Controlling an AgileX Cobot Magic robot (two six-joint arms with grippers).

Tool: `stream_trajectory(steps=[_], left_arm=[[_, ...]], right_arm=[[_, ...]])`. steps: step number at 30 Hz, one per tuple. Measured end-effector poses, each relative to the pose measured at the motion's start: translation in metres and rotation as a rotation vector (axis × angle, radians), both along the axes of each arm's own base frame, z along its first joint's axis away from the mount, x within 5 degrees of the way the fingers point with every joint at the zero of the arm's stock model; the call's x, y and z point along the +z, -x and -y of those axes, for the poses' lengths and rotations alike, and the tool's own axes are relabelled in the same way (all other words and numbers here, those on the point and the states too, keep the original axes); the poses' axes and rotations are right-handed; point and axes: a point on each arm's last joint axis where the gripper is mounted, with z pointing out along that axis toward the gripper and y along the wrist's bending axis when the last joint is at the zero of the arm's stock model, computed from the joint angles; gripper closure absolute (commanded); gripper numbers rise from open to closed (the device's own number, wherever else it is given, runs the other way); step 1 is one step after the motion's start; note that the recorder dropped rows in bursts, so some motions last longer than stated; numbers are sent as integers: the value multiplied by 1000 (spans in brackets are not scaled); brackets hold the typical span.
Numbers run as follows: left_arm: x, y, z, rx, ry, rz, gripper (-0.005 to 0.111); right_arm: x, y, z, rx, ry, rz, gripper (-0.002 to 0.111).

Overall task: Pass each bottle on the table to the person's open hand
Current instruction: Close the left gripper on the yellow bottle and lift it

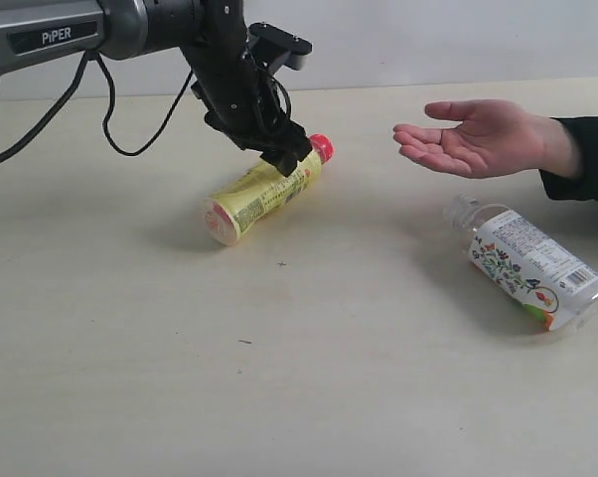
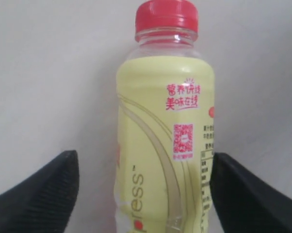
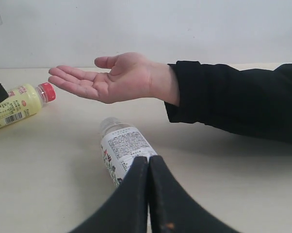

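The left gripper (image 1: 291,157) is open, its jaws straddling the yellow bottle (image 1: 259,194), which lies on the surface (image 1: 279,378) with its red cap (image 1: 322,147) toward 2 o'clock. The right gripper (image 3: 148,162) is closed. The floral-label bottle (image 1: 527,263) lies at 5 o'clock from the open hand (image 1: 473,139).

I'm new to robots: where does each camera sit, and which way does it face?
Exterior: above the table, looking down on left gripper, yellow bottle, floral bottle, open hand.
Left wrist: on the left arm, facing the yellow bottle between its open fingers.
Right wrist: low, past the shut right gripper toward floral bottle and open hand.
Shared: all show the yellow bottle.
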Motion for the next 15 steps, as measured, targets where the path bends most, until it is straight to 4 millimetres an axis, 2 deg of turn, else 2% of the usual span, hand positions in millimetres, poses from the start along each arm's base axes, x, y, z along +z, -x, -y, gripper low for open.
stream_trajectory(steps=[13, 15], left_arm=[[0, 0, 1, -2, 5, 9, 46], [0, 1, 1, -3, -4, -6, 38]], right_arm=[[0, 0, 0, 0, 0, 0, 108], [0, 0, 0, 0, 0, 0, 108]])
